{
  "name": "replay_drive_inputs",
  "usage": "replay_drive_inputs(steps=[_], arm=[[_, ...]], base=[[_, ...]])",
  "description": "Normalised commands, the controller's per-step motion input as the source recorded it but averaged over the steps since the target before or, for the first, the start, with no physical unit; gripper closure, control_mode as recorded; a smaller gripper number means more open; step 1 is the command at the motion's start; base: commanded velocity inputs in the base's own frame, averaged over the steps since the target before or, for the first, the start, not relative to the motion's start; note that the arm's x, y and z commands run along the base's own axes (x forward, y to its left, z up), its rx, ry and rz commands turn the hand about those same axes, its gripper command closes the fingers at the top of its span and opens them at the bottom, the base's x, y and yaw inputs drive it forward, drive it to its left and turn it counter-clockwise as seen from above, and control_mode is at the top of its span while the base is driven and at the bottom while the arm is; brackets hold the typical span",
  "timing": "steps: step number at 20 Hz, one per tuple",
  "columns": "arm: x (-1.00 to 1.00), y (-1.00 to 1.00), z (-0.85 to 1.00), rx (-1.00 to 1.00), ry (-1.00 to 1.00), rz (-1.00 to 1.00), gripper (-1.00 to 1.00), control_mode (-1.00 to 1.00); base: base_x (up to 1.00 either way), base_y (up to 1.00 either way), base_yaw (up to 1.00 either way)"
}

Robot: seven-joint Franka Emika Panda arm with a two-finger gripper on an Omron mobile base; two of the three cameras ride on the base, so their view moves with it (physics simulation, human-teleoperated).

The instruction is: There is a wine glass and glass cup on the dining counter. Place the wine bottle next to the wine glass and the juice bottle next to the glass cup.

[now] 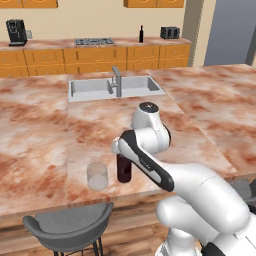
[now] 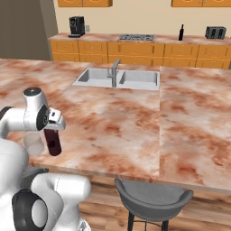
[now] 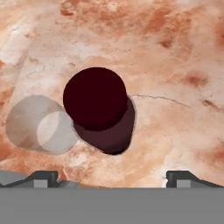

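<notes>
1. The dark maroon cylindrical juice bottle (image 1: 124, 169) with its broad cap stands upright on the reddish-brown marbled dining counter (image 1: 45, 135), near the counter's front edge and well in front of the inset steel sink (image 1: 115, 88).
2. The clear, straight-sided glass cup (image 1: 97, 176) stands just beside that bottle; in the hand view the two outlines overlap, so I cannot tell whether they touch.
3. The two-finger gripper (image 3: 113, 177) hangs just to the near side of the bottle, tilted towards it. Its small dark fingertips (image 3: 43, 176) sit wide apart, both short of the bottle, clamped on nothing.
4. My reading is that the juice half of the task is at its close: the bottle looks set down next to the cup and let go.
5. A slim black wine bottle (image 1: 141, 34) stands on the far cabinet-fronted counter behind the sink, to the right of the stovetop (image 1: 94, 41).
6. The next move likely calls for a straight lift clear of the cap, without nudging bottle or cup, then a trip to fetch the black bottle.
</notes>
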Motion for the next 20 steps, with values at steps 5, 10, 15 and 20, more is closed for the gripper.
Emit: replay_drive_inputs(steps=[5, 10, 15, 20], arm=[[-0.35, -0.15, 0.19, 0.01, -0.01, 0.00, -1.00, -1.00], [-0.44, -0.32, 0.14, 0.03, 0.00, 0.00, -1.00, -1.00], [-0.52, -0.37, 0.14, 0.02, 0.00, 0.00, -1.00, -1.00], [-0.48, -0.34, 0.06, 0.00, 0.00, 0.00, -1.00, -1.00]], base=[[0.00, 0.00, 0.00], [0.00, 0.00, 0.00], [0.00, 0.00, 0.00], [0.00, 0.00, 0.00]])
